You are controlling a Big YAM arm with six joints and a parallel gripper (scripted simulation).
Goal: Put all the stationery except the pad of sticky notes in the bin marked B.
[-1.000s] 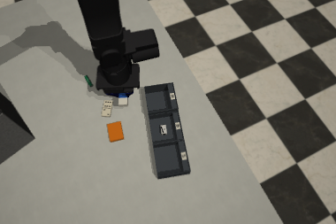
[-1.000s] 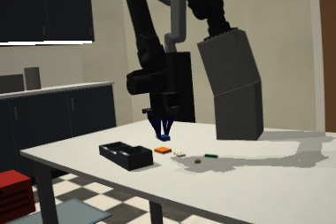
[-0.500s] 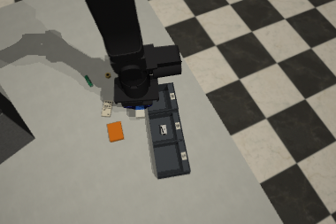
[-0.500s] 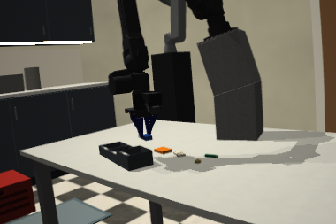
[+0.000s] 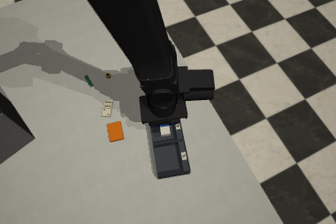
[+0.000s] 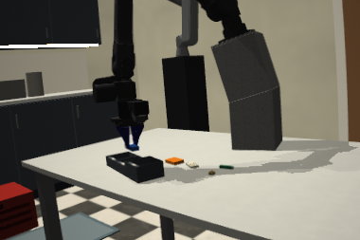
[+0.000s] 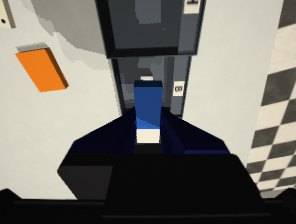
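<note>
My gripper (image 6: pixel 131 136), closed on an eraser (image 7: pixel 148 107), hangs directly above the bin tray (image 5: pixel 186 166). In the top view I see a pad (image 5: pixel 115 131) left of the tray, then a domino (image 5: pixel 106 108), nut (image 5: pixel 107 75) and marker (image 5: pixel 89 81) farther off.

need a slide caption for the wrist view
End effector grips a blue-and-white block above the dark bin tray, orange pad alongside.

One bin tray (image 5: pixel 171 162) with compartments stands on the table (image 5: pixel 66 183). Loose on the table lie one orange pad (image 5: pixel 115 131), one domino (image 5: pixel 106 108), one green marker (image 5: pixel 88 81) and one small nut (image 5: pixel 107 75). One blue eraser (image 7: pixel 148 107) sits in the claw (image 7: pixel 148 131).
</note>
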